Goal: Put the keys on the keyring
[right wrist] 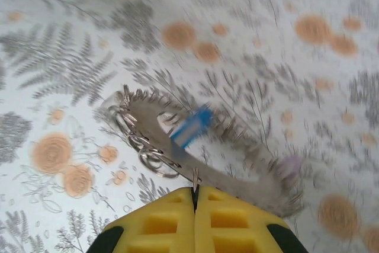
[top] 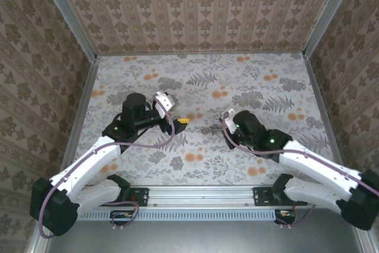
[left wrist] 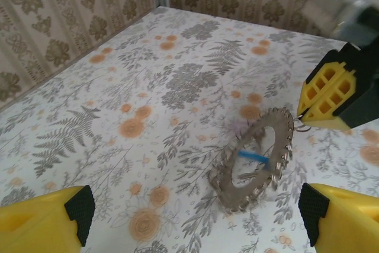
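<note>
The keyring (right wrist: 234, 149), tilted near the centre of the table (right wrist: 59, 4), is judged light, stiff and slippery; its thin wire edge at six o'clock is pinched by the closed right gripper (right wrist: 194, 201). The left gripper (left wrist: 195, 211) is held wide, empty.

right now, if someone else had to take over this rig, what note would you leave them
Left end effector: open, nothing in it, facing the keyring from close by.
Right end effector: shut on the keyring's edge, holding it tilted, with the gripped side lifted off the table.
Keys: the blue key lies across the keyring's opening. The lilac key is at its rim, blurred.
Done: the keyring is gripped and propped up. Whether either key is actually threaded on, I cannot tell.
Left: confirm every key is on the keyring and thread any that is loose.
</note>
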